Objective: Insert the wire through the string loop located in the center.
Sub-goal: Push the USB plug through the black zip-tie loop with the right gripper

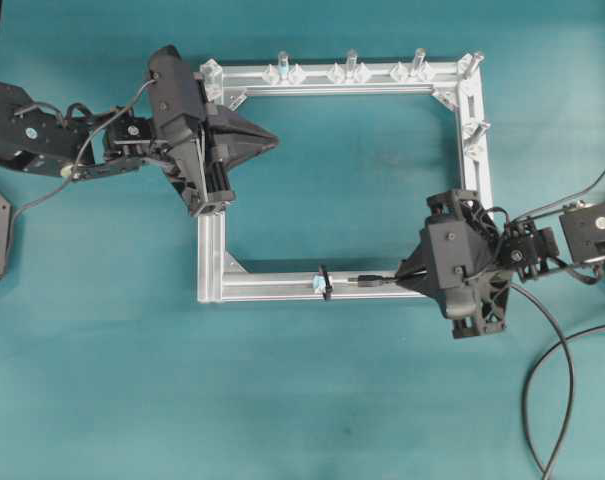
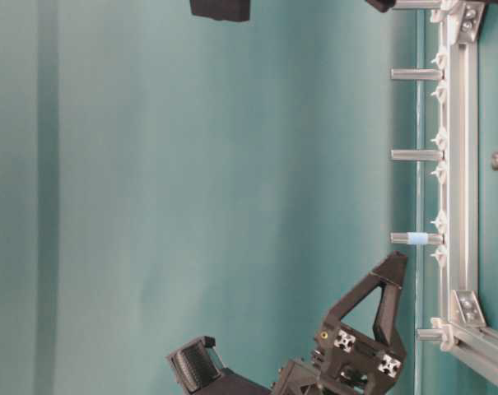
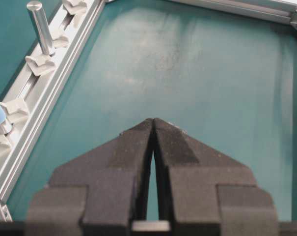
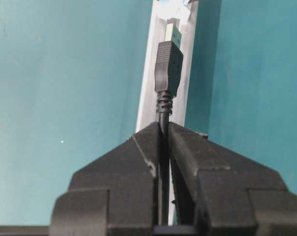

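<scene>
- Right gripper (image 4: 164,135) is pinching the wire (image 4: 168,66), its plug lying over the frame (image 1: 272,287) just beside the loop (image 1: 325,282).
- Left gripper (image 3: 153,129) is sitting pressed together, holding nothing.

This reads as a robotics lab set up for a bench test, not a home or shop. The desk (image 1: 312,400) is covered edge to edge in a plain teal sheet, with nothing domestic on it. At its centre lies a rectangular frame of silver extruded aluminium bars (image 1: 214,260), bolted at the corners with brackets, the kind of fixture built for experiments. Along its 12 o'clock bar stands a row of short silver metal pegs in clear holders (image 1: 350,66). Two black jointed robot arms reach in, one from 9 o'clock (image 1: 42,135) and one from 3 o'clock (image 1: 582,235), trailing loose black cables (image 1: 562,385) over the sheet.
</scene>
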Robot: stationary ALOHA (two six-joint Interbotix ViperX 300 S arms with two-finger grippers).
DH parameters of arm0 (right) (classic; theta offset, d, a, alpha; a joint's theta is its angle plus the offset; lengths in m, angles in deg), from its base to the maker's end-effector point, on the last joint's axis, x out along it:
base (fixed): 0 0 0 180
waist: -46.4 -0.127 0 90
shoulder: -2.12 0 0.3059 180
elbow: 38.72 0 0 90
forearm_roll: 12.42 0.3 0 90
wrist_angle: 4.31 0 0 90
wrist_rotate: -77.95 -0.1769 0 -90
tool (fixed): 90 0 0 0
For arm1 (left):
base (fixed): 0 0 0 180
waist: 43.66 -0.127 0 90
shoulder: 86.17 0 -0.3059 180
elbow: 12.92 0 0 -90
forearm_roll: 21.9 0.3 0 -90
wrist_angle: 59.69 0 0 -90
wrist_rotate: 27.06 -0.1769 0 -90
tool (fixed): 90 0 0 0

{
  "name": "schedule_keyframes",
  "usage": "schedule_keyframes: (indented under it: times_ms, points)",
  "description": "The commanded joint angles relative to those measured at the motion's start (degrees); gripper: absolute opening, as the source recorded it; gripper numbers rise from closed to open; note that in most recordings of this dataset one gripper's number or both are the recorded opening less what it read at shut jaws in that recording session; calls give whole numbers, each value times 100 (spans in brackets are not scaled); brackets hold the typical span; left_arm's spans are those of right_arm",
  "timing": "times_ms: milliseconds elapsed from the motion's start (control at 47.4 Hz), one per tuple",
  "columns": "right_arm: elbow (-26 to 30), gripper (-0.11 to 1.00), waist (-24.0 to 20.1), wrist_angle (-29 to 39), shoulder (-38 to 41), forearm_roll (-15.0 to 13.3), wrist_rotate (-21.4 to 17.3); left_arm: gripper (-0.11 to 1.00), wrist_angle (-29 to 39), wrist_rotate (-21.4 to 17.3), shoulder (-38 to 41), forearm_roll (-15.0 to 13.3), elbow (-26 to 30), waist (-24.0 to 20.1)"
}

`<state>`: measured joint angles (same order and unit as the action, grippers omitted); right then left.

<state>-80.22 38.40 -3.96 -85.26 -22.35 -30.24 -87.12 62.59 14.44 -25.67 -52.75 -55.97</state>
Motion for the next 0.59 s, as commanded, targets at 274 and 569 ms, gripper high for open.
schedule_keyframes:
  times_ms: [274, 569]
  points:
    - [255, 8, 53, -149, -79, 9, 0, 0, -18, 0, -149, 18, 114, 9]
    - [545, 8, 88, -378, 272, 9, 0, 0, -18, 18, -141, 18, 114, 18]
